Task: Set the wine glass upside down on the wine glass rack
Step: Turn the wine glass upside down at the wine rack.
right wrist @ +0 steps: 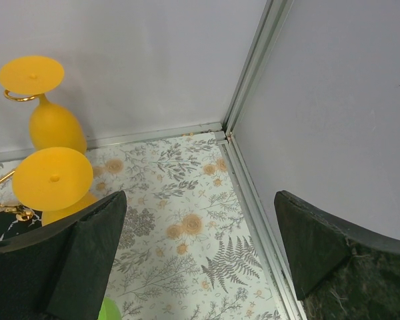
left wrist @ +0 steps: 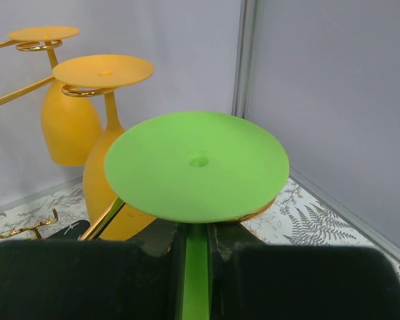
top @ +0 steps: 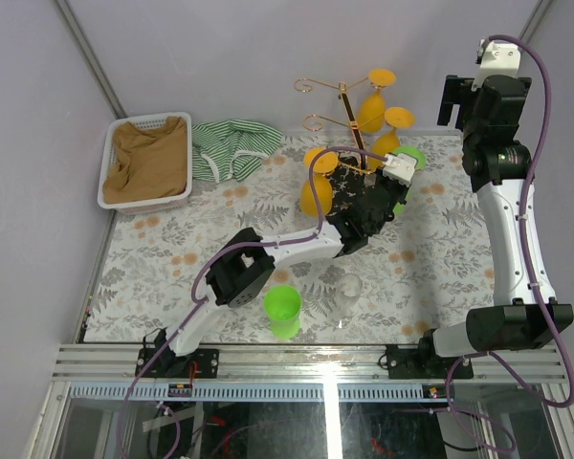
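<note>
A green wine glass is upside down, its round foot on top, its stem pinched between the shut jaws of my left gripper. A gold hook arm of the wine glass rack runs just under the foot, and a gold curl shows beneath the foot's right edge. From above, the green foot is at the right side of the rack, with the left gripper beside it. Three yellow glasses hang upside down on other arms. My right gripper is open and empty, raised near the back right corner.
A green cup and a clear glass stand near the front of the table. A white basket with brown cloth and a striped green cloth lie at the back left. Walls close the back and right sides.
</note>
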Tool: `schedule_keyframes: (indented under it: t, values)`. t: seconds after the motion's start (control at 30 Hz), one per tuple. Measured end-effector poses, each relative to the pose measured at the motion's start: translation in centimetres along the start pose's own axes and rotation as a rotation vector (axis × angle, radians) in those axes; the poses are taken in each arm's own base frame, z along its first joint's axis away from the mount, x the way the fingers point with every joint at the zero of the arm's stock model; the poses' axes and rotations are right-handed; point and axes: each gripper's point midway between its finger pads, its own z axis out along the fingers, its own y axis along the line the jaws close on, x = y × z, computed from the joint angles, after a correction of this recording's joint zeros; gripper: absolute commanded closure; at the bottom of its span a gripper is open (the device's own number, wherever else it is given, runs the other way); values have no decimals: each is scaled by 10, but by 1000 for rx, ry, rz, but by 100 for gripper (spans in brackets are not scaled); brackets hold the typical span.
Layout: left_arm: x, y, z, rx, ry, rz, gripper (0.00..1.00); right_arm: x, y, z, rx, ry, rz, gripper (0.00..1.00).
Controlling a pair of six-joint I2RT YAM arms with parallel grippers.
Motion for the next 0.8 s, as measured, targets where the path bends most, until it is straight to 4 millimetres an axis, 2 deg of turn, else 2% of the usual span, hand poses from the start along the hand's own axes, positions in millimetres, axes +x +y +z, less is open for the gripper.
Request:
schedule_keyframes:
  t: [0.07,0.23,0.37,0.8]
  values:
    - [0,0,1,4,1,1,94,0,0,0,1,0,-2,1]
    - [0,0,1,13,2,2,75,1,0,0,1,2,-2,1]
    - [1,-3,1,24,3,0,72,2,0,0,0,5,-3,1]
    - [6,-6,5,33,6,-8,71,2,0,1,-1,5,-3,1]
